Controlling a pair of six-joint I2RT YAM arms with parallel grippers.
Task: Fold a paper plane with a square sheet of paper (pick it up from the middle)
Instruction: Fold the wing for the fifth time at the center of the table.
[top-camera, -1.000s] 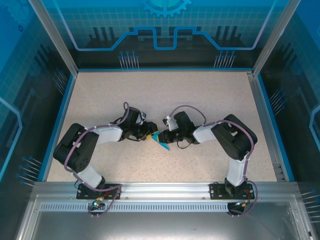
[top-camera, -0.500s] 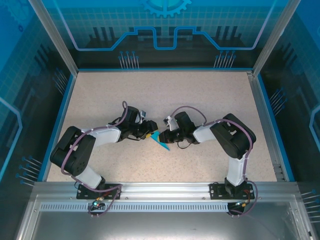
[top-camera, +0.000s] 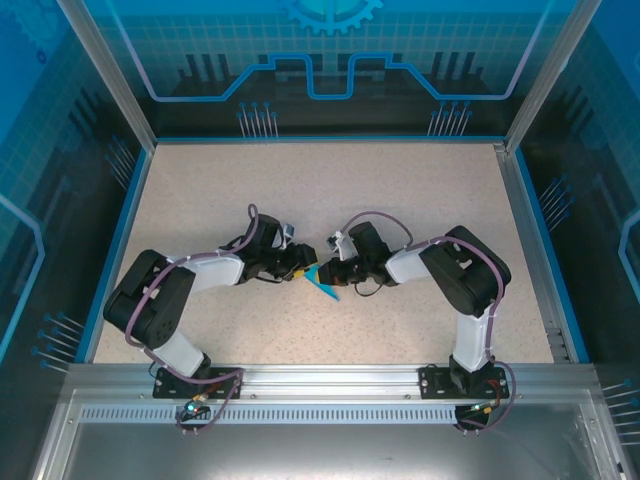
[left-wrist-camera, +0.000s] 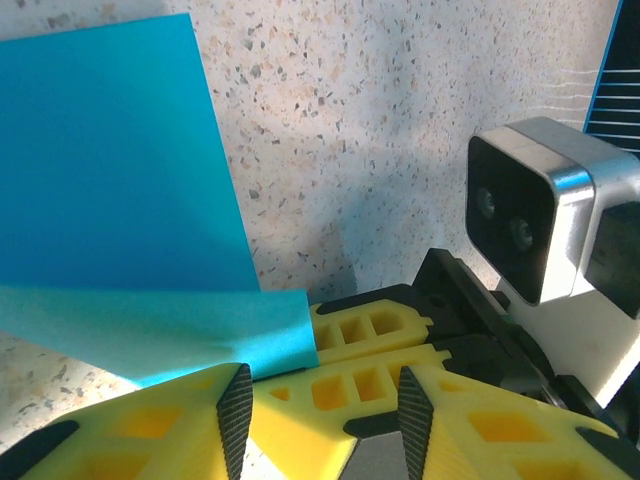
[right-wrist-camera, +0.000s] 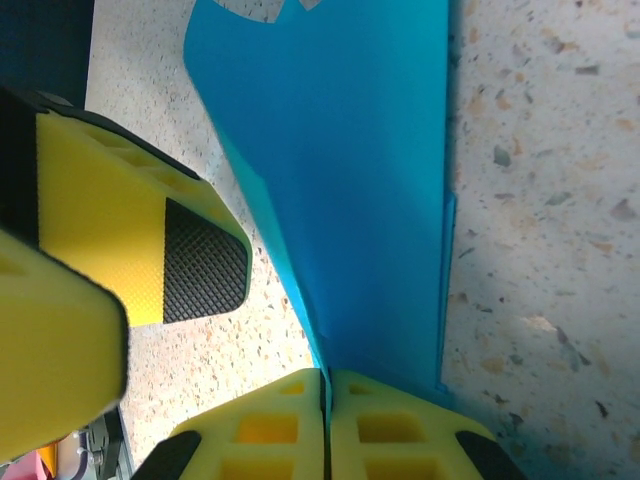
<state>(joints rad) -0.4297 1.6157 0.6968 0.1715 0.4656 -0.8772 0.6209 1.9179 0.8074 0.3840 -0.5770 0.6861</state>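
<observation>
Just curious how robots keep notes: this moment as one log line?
right gripper: shut on paper | left gripper: open beside it | paper: folded

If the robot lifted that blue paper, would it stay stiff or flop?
Probably floppy: the paper is thin and curves away from where the right gripper pinches it. Likely very light, so a nudge would slide it. Its fold may stiffen it slightly.
</observation>
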